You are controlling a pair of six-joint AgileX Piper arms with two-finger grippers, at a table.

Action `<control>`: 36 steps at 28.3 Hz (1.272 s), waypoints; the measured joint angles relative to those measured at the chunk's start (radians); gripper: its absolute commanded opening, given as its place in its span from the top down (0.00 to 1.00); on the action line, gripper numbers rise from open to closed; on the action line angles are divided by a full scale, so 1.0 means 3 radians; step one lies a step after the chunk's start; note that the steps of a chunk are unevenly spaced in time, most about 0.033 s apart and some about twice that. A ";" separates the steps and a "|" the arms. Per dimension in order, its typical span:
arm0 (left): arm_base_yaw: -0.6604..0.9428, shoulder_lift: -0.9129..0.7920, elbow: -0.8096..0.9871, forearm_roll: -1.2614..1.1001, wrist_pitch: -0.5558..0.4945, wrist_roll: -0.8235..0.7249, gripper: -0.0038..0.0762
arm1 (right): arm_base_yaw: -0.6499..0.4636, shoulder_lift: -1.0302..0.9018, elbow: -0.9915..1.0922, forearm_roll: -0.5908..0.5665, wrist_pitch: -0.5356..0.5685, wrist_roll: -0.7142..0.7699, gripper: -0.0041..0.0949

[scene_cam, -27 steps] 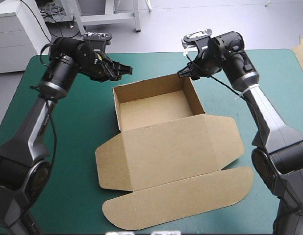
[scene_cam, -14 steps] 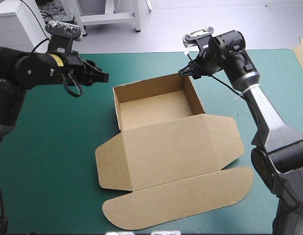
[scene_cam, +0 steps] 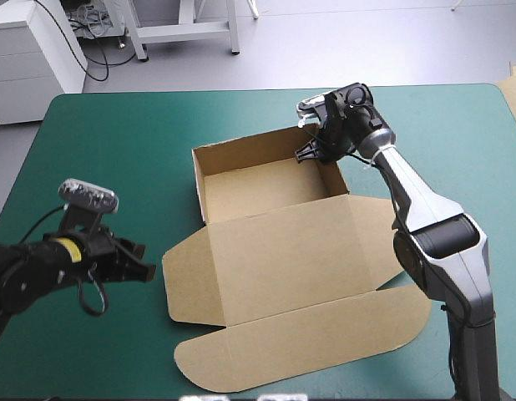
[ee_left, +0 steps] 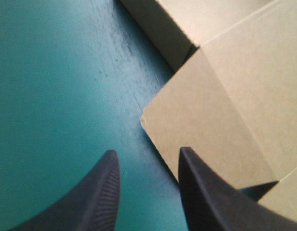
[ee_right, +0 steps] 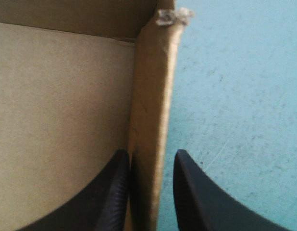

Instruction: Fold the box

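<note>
- The box [scene_cam: 291,251], a cut sheet of brown board, is lying in the middle of the table [scene_cam: 108,150]
- Its far part is standing as an open tray [scene_cam: 266,185]: four walls are raised, the floor showing bare inside
- The lid [scene_cam: 312,234] is lying flat on the tray's near side, joined along a crease; a side flap [scene_cam: 187,284] is spreading from each end, and a long front flap [scene_cam: 308,338] with rounded corners is lying nearest the table's near edge
- The right tool [ee_right: 151,151] is sitting astride the tray's right wall [ee_right: 151,96] near its far corner, fingers a little apart: one black finger is resting inside against the board, the other is standing outside with a thin strip of teal-green cover showing beside it, so the wall is not being clamped
- A small pale ragged scrap [ee_right: 175,16] is sitting at that wall's far end
- The left tool [ee_left: 148,153] is hovering by the lid's left side flap [ee_left: 201,125], fingers about half open and gripping nothing; one finger is overlapping the flap's edge, the other is over bare cover
</note>
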 measured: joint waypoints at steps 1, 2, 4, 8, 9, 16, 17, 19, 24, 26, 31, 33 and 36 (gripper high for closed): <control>0.0000 -0.0151 0.0187 0.0000 -0.0052 0.0000 0.71 | 0.0000 0.0027 0.0000 0.0000 0.0000 0.0000 0.92; 0.0000 -0.0306 0.0329 0.0000 -0.0086 0.0000 0.75 | 0.0000 0.0039 0.0000 0.0003 -0.0002 -0.0024 0.98; 0.0000 -0.0620 0.0654 0.0000 -0.0160 0.0000 0.86 | 0.0004 0.0046 0.0000 0.0019 -0.0007 -0.0049 0.98; 0.0000 -0.1191 0.1130 0.0000 -0.0273 -0.0010 0.96 | 0.0006 0.0046 -0.0001 -0.0059 -0.0048 -0.0046 0.98; 0.0000 -0.1345 0.1237 0.0000 -0.0302 -0.0018 0.96 | -0.0011 0.0046 -0.0001 -0.0080 -0.0049 -0.0046 0.98; 0.0000 -0.2147 0.1652 0.0003 -0.0422 -0.0029 0.96 | -0.0615 0.0046 -0.0001 -0.0084 -0.0025 -0.0069 0.98; 0.0000 -0.2219 0.1677 0.0003 -0.0422 -0.0029 0.96 | -0.0764 0.0046 -0.0001 -0.0081 -0.0025 -0.0076 0.98; 0.0000 -0.2329 0.1708 0.0007 -0.0425 -0.0029 0.96 | -0.1048 0.0046 -0.0001 -0.0081 -0.0025 -0.0083 0.98; 0.0000 -0.2479 0.1718 0.0016 -0.0405 -0.0015 0.96 | -0.1874 0.0046 -0.0001 -0.0066 -0.0025 -0.0069 0.98; 0.0000 -0.2498 0.1718 0.0028 -0.0405 -0.0015 0.96 | -0.2177 0.0046 -0.0001 -0.0020 -0.0025 -0.0049 0.98; 0.0000 -0.2502 0.1718 0.0114 -0.0395 -0.0012 0.96 | -0.2792 0.0046 -0.0001 0.0237 -0.0010 -0.0048 0.98; 0.0000 -0.2505 0.1718 0.0148 -0.0395 -0.0005 0.96 | -0.2901 0.0046 -0.0001 0.0261 -0.0007 -0.0052 0.98; 0.0000 -0.2509 0.1718 0.0148 -0.0395 -0.0006 0.96 | -0.2939 0.0046 -0.0001 0.0179 -0.0004 -0.0063 0.97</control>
